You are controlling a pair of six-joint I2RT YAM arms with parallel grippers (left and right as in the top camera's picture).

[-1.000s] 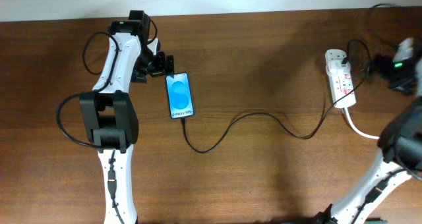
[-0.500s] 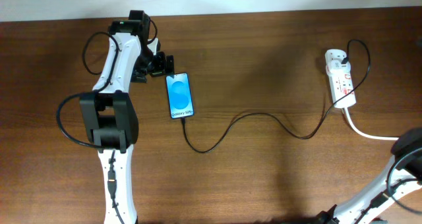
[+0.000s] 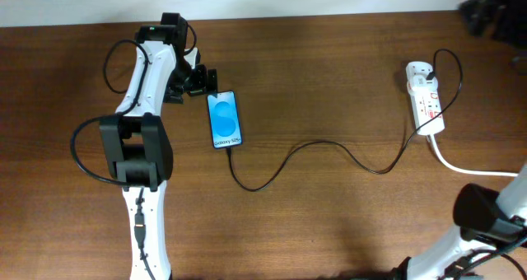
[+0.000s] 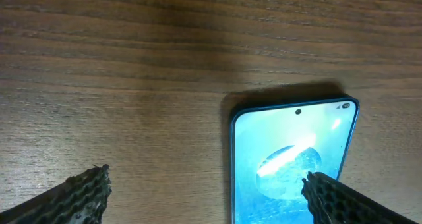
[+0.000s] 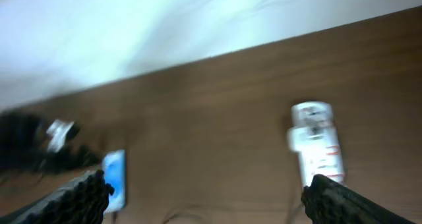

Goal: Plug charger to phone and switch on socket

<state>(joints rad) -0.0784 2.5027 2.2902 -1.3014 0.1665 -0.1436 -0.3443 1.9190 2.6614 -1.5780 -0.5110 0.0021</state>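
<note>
One phone (image 4: pixel 290 159) — screen up — lies beside left hand (image 4: pixel 206 183).

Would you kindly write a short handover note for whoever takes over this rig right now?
Left gripper: open, empty, over the phone at its top end.
Right gripper: open, empty, high at the far right, away from the socket.
Phone lies screen-up, lit; the charger runs from its near end to the socket.
Done: charger looks plugged into the phone.
Left: confirm the socket's switch; its state cannot be told here.
</note>
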